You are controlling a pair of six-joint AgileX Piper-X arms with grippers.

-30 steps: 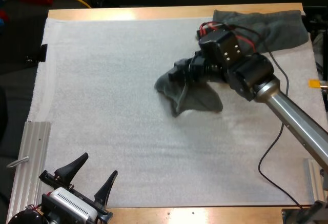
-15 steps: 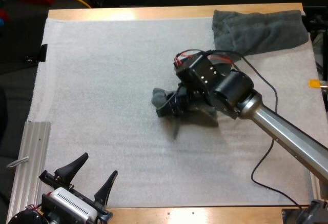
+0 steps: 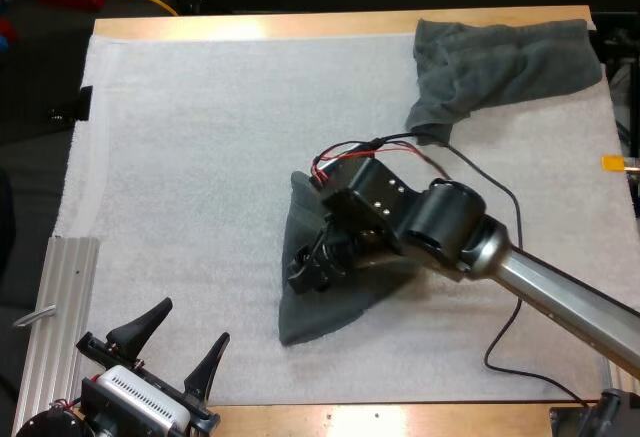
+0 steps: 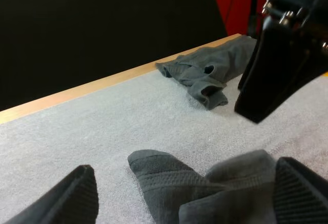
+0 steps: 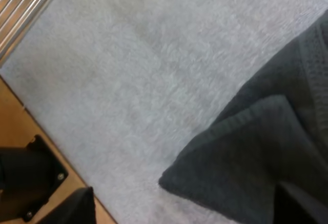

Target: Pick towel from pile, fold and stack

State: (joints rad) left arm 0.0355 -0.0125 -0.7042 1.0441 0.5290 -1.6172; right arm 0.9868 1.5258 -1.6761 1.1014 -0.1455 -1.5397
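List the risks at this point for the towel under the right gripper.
1. The towel lies rumpled on the mat, with doubled-over layers near its edge. A fold started now would likely come out crooked.
2. The right gripper sits open and low on the cloth. As it pulls away it might catch the towel and drag it out of place.

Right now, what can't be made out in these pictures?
High view: the right gripper and its arm hide the middle of the dark grey-green towel on the white mat.
High view: folds hide how many towels the crumpled grey-green pile at the mat's far right corner holds.
Right wrist view: the edge cuts off most of the open right gripper, so contact with the towel is unclear.
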